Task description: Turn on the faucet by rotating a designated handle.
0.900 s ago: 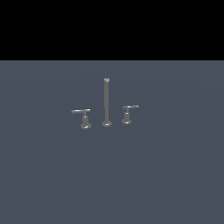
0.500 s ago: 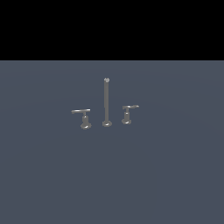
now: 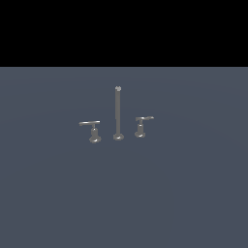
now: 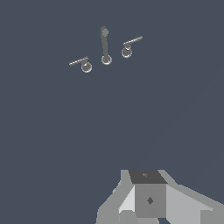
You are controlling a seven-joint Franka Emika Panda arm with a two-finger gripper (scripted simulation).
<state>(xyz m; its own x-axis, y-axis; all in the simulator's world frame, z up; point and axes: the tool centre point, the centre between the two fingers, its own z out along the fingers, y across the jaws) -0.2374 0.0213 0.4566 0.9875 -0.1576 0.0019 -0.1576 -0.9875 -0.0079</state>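
1. While the two earlier exterior pictures and the present one match in every visible part, nothing has changed: the faucet (image 3: 117, 114) stands as it did, both levers at the same angle. Task judged not yet begun; no arm shows in the exterior view.
2. Tool (image 4: 148, 199) shows only in the wrist view, as a grey block at the frame's edge, well apart from the faucet. Fingertips not distinguishable — cannot tell whether released or clenched. It grasps nothing that I can see.
3. Handle (image 3: 90, 124) — the longer-barred lever — sits on the bench (image 3: 58, 193) at the exterior view's left of the tall post (image 3: 117, 111), near it, not touching.
4. Its bar lies roughly level, long axis running across the exterior view, left to right; most of the bar reaches to the exterior view's left of the stem.
5. Shorter handle (image 3: 143, 119) stands on the post's other side, untouched.
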